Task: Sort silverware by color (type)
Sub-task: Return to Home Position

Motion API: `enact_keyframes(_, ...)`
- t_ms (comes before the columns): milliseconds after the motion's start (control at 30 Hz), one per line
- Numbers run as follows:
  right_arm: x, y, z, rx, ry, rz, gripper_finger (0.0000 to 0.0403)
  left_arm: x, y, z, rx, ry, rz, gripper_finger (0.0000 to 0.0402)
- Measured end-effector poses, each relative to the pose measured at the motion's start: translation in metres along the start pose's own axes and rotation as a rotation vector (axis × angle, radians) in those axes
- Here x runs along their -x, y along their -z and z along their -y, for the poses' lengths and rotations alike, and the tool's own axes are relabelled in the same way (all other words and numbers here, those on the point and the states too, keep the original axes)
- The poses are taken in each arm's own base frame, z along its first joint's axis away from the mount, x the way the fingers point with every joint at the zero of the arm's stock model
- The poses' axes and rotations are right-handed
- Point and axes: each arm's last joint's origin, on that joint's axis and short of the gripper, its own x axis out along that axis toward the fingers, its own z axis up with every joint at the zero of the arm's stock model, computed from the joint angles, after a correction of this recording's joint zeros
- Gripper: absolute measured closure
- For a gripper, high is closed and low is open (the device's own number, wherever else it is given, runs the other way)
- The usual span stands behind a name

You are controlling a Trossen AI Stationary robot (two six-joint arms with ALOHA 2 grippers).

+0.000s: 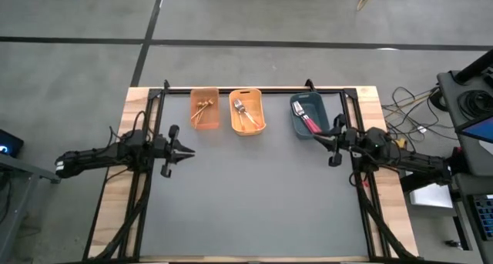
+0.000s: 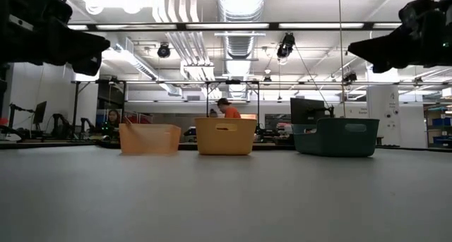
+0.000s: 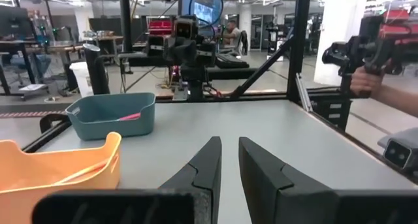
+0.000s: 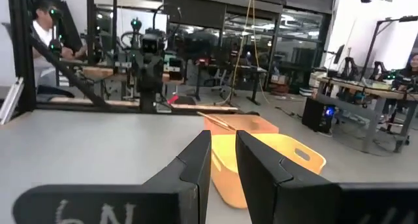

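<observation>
Now, forks (image 1: 245, 110) lie in bins (image 1: 248, 131) along the table's (image 1: 254, 202) far edge, between left pincer (image 1: 187, 151) and right pincer (image 1: 317, 138); both closed, empty.

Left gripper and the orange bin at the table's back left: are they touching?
Apart. The high view shows bare table between the left gripper and the orange bin.

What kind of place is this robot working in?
Probably a robotics lab or workshop: bare ceiling ducts and strip lights overhead, workbenches with equipment, and a person working behind the table.
</observation>
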Motion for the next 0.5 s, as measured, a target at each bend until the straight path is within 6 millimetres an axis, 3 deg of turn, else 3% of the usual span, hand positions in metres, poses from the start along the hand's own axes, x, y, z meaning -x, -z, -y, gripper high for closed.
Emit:
enact_keyframes(333, 0.0004, 0.0023, -0.0020, -0.020, -0.062, -0.018, 0.0339, -0.0003, 0.0017, -0.0001, 0.084, -0.004, -0.030, 0.0365)
enact_keyframes(500, 0.0003, 0.0045, -0.0029, -0.122, -0.083, -0.043, 0.0339, -0.0014, 0.0034, -0.0022, 0.027, -0.065, -0.054, 0.0365)
